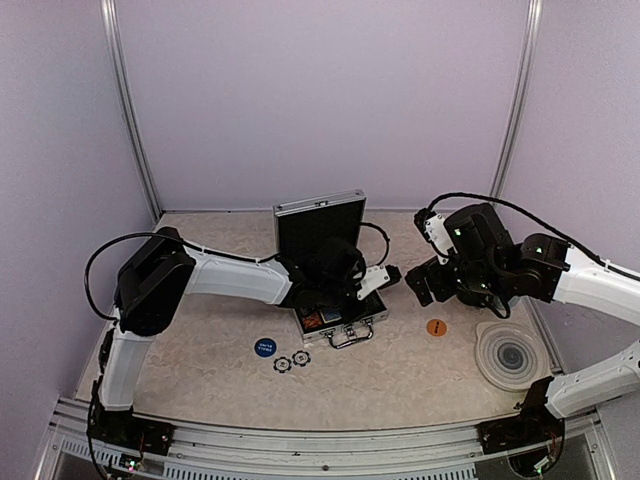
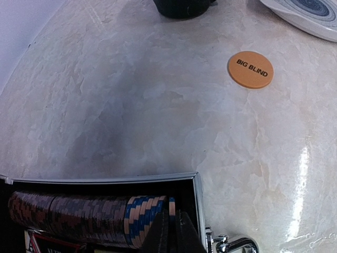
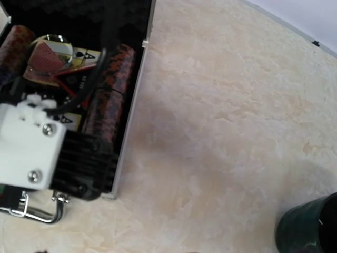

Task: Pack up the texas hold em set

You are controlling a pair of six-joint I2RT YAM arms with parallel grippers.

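- Now the open silver case (image 1: pixel 320 208) sits under the left gripper (image 2: pixel 171 234) — closed, tips at the chip row's (image 2: pixel 79 211) end.
- Beside it the right gripper (image 1: pixel 420 285) hangs open and empty, the case just to its left.
- Loose orange button (image 1: pixel 436 326) lies just base-ward of the right gripper — the nearer arm; blue button (image 1: pixel 264 346) and two chips (image 1: pixel 283 363) lie base-ward, left of the left gripper.

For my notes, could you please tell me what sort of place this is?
Probably a robot test cell: plain walls, metal posts and two arms mounted at a marbled table.
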